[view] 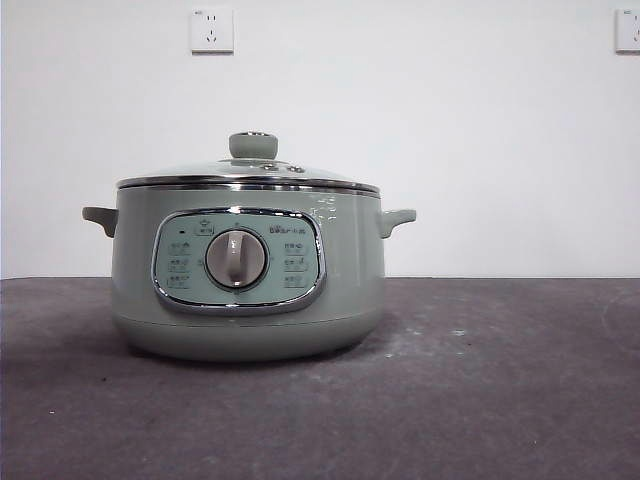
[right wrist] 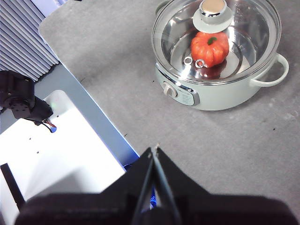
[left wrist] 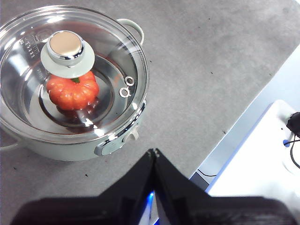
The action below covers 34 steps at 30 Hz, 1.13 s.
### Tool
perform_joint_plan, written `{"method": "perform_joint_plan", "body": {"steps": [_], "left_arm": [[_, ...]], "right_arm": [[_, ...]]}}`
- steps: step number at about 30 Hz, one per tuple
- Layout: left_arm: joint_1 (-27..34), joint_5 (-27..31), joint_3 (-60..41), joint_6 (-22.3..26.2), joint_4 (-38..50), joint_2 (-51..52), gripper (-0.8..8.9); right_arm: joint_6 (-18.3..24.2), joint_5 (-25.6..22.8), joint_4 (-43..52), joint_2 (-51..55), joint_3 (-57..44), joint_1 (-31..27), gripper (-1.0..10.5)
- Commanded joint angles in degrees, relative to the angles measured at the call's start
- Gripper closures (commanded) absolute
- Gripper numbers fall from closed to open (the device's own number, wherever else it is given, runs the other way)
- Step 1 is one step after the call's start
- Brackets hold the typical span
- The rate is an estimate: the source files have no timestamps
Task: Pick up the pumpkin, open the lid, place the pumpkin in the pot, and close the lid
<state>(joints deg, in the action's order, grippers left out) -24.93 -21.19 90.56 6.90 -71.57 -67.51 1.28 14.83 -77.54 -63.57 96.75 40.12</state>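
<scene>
Left pincer (left wrist: 153, 152) and right pincer (right wrist: 154, 150) hang pressed together, well apart from the pot (view: 248, 290). The orange ribbed pumpkin (left wrist: 72, 91) apparently sits inside, under the seated glass lid (left wrist: 119, 56), on the grey worktop (view: 500, 400).

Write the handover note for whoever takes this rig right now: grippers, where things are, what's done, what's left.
Left gripper: shut, empty, held above the table away from the pot.
Right gripper: shut, empty, likewise clear of the pot.
The pumpkin sits inside the pot, visible through the glass.
The lid is seated on the pot's rim.
Done: pumpkin in, lid closed.
Left: nothing apparent; both arms look parked.
</scene>
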Motion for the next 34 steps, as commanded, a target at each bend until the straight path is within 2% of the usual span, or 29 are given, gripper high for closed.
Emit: {"method": "perform_joint_plan", "body": {"steps": [1, 5, 7, 11, 17, 25, 34], "left_arm": [[-0.1, 0.0, -0.1, 0.3, 0.2, 0.0, 8.18], [-0.1, 0.8, -0.1, 0.9, 0.9, 0.0, 8.17], [0.8, 1.9, -0.1, 1.0, 4.2, 0.5, 8.17], [5.8, 1.7, -0.3, 2.8, 12.9, 3.7, 8.17], [14.2, 1.6, -4.4, 2.8, 22.4, 11.6, 8.18], [23.3, 1.8, -26.1, 2.8, 42.8, 27.0, 8.17], [25.6, 8.2, -53.4, 2.2, 56.7, 45.0, 8.17]], "right_arm": [[0.1, -0.2, -0.7, 0.3, 0.1, 0.0, 9.5], [0.1, -0.2, -0.7, 0.5, 0.1, 0.0, 9.5], [0.1, -0.2, -0.7, 0.6, 0.1, 0.0, 9.5], [0.1, -0.2, -0.7, 0.7, 0.1, 0.0, 9.5], [0.1, -0.2, -0.7, 1.3, 0.1, 0.0, 9.5], [0.1, -0.2, -0.7, 2.1, 0.1, 0.0, 9.5], [0.1, -0.2, -0.7, 3.5, 0.1, 0.0, 9.5]]}}
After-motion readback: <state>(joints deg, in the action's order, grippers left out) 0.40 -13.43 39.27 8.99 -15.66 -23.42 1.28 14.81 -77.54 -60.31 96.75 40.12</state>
